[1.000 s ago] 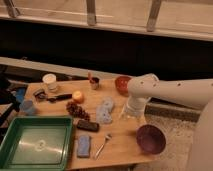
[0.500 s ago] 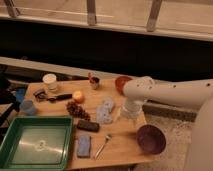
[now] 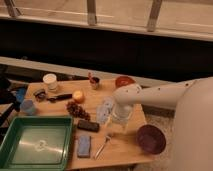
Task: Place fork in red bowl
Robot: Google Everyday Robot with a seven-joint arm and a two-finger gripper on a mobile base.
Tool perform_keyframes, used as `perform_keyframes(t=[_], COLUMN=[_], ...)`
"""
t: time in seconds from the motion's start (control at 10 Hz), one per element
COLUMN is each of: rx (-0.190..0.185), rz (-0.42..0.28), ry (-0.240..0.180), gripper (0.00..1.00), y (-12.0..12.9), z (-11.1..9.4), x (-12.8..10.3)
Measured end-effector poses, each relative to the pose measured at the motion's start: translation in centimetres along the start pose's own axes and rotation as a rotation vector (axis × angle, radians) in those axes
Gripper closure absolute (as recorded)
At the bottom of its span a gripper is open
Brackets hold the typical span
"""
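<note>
The fork (image 3: 103, 146) is slim and silver and lies on the wooden table (image 3: 125, 150) near its front edge, just right of the blue sponge (image 3: 84, 146). The red bowl (image 3: 124, 81) stands at the table's back edge, right of the small metal cup (image 3: 94, 82). My white arm reaches in from the right. Its gripper (image 3: 118, 124) points down over the middle of the table, a little above and to the right of the fork's head, and well in front of the red bowl. Nothing shows in the gripper.
A green tray (image 3: 35, 145) fills the front left. A dark purple bowl (image 3: 151, 138) sits front right. A black block (image 3: 88, 125), grapes (image 3: 76, 109), an orange (image 3: 78, 96), a pale blue packet (image 3: 104, 110), a black-handled utensil (image 3: 57, 97), a white cup (image 3: 50, 81) and a blue cup (image 3: 27, 106) crowd the table.
The arm has swung left and forward, bringing the gripper closer to the fork. The objects on the table have not moved.
</note>
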Motion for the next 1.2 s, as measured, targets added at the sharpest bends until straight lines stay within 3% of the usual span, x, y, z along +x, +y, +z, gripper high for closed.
perform_keyframes(t=[0.4,0.6,0.8,1.1,1.2], rx=[0.005,0.011,0.025,0.027,0.025], rz=[-0.004,0.062,0.139,0.136,0.127], ry=[0.068,0.083,0.081,0.081,0.073], gripper=[0.33,0.4,0.62,0.92,0.98], y=[0.4,0.0,-0.5,-0.7,-0.5], z=[2.8,3.8,4.2,3.9,3.9], x=[-0.2,-0.8,-1.3,-1.3,-1.6])
